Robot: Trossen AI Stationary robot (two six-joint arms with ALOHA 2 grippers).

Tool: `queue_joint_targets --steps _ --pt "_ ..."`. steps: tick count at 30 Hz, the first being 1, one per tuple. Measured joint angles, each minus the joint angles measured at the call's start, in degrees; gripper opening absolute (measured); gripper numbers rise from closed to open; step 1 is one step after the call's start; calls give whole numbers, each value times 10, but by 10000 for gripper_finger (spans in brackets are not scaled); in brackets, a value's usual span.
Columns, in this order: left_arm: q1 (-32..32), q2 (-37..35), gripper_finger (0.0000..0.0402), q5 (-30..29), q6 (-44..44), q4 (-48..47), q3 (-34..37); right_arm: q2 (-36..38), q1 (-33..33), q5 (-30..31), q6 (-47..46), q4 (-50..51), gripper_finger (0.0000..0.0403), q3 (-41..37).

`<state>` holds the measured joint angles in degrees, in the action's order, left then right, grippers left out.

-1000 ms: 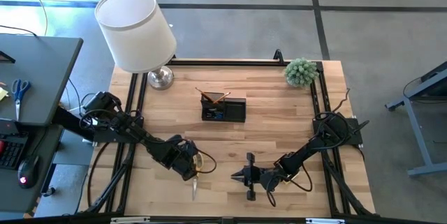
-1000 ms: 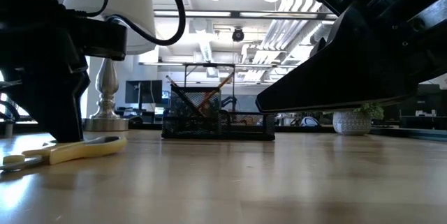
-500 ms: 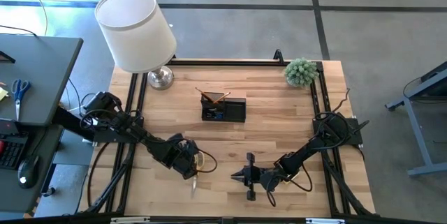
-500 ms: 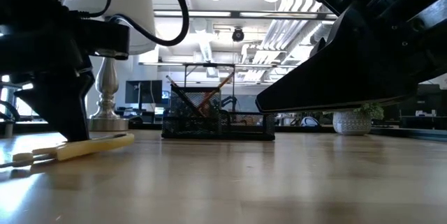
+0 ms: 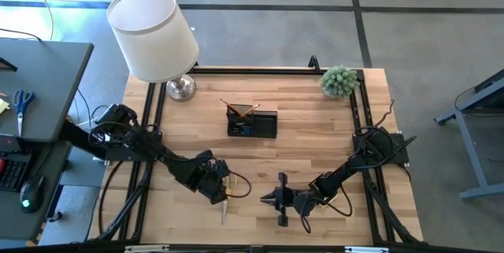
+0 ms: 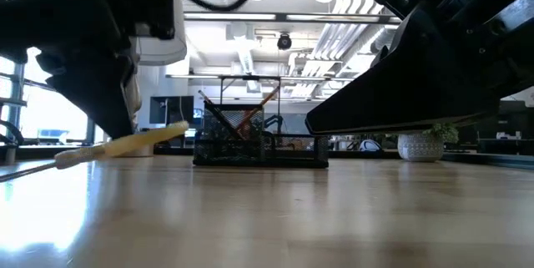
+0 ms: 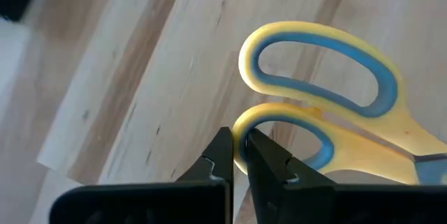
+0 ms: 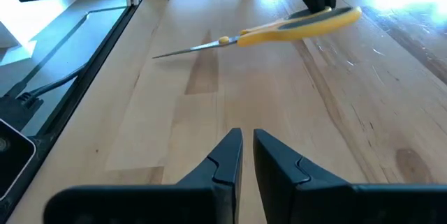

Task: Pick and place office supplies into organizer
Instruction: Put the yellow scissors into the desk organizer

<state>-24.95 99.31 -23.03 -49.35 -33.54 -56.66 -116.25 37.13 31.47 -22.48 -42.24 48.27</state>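
Note:
The yellow-handled scissors are near the table's near edge, left of centre, and my left gripper is shut on their handle end. In the low view the scissors slant, handle end up and blades down toward the table. The right wrist view shows the scissors off the wood. The black organizer stands at mid-table with pencils sticking up out of it; the low view shows the organizer too. My right gripper waits low near the near edge, shut and touching nothing; its wrist view shows this gripper. My left gripper pinches the rim of the smaller handle loop between its two fingers, coming from above on a slant. The handle end is raised and the blades slope down; whether the tip rests on the table I cannot tell.
A white-shaded lamp stands at the far left corner and a small green plant at the far right corner. Bare wood lies between the scissors and the organizer. A desk with blue-handled scissors stands beyond the table's left edge.
My left gripper has risen and shifted a little toward the table's right, and has now shut on the scissors. The scissors lay flat on the table; now their handle end is lifted and they slant, blades trailing low.

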Motion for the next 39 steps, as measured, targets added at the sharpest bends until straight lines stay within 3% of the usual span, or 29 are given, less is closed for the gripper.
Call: queue_joint_targets --steps 15,26,33,39 --pt "-60 -1 2 -139 13 -116 -126 0 0 -48 4 -120 47 0" --pt "-134 -2 2 -366 16 -181 -184 0 -12 -61 -11 -193 94 19" --pt "-157 -2 1 -444 16 -191 -184 -15 -46 -118 20 -145 142 104" --pt "-156 -2 1 -449 16 -191 -184 -23 -64 -120 30 28 177 191"
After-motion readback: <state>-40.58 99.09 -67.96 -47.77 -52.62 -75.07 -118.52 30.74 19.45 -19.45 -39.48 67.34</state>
